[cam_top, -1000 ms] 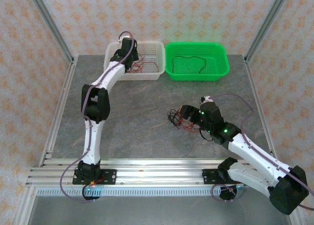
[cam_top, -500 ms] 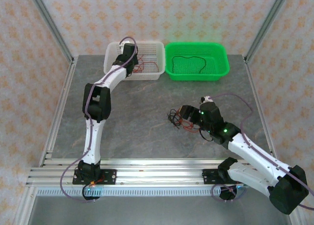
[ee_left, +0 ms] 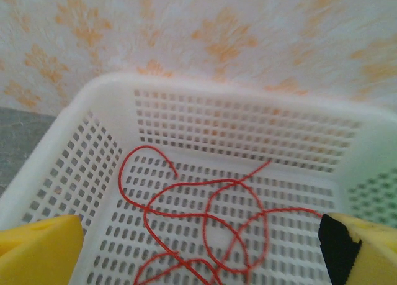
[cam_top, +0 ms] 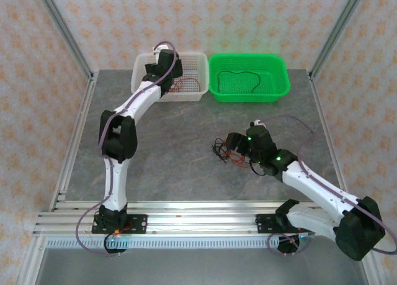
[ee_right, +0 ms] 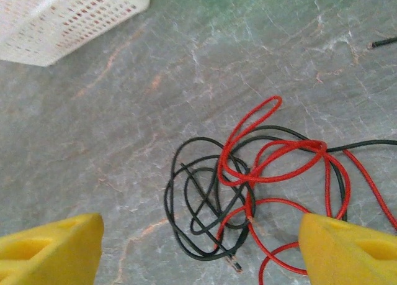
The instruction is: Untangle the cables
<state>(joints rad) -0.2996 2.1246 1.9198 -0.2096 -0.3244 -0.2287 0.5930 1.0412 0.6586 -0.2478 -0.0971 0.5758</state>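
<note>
Right gripper (cam_top: 230,149) wide open, gripping nothing; from its wrist camera (ee_right: 198,254), two yellow fingers (ee_right: 49,248) at the lower corners, spread well apart above the grey marbled counter (cam_top: 173,136); tangle of cables (ee_right: 248,192) lying flat on the counter between and just ahead of those fingers; black loops coiled at the left of the knot, red loops crossing over them at the right, one narrow red loop reaching toward the far side; black and red strands trailing off to the right edge of that view; contact between fingers and strands impossible to tell. From above, same tangle of cables (cam_top: 223,152) right of the counter's middle, just in front of the gripper's tips.

Farther back, left arm stretched to the far edge; left gripper (cam_top: 166,64) over the white basket (cam_top: 200,64); jaws open and empty, yellow fingers (ee_left: 37,251) far apart at the lower corners of its wrist view (ee_left: 198,254); red cable (ee_left: 205,217) in loose curls on the perforated floor of the white basket (ee_left: 93,99), also visible from above (cam_top: 185,83).

Green basket (cam_top: 280,71) just beside the white one, on its right; black cable (cam_top: 239,80) inside, one slack loop on the floor; sliver of green basket (ee_left: 372,195) at the right of the left wrist view.

Behind everything, cream wallpaper (cam_top: 248,18) with an orange pattern.
</note>
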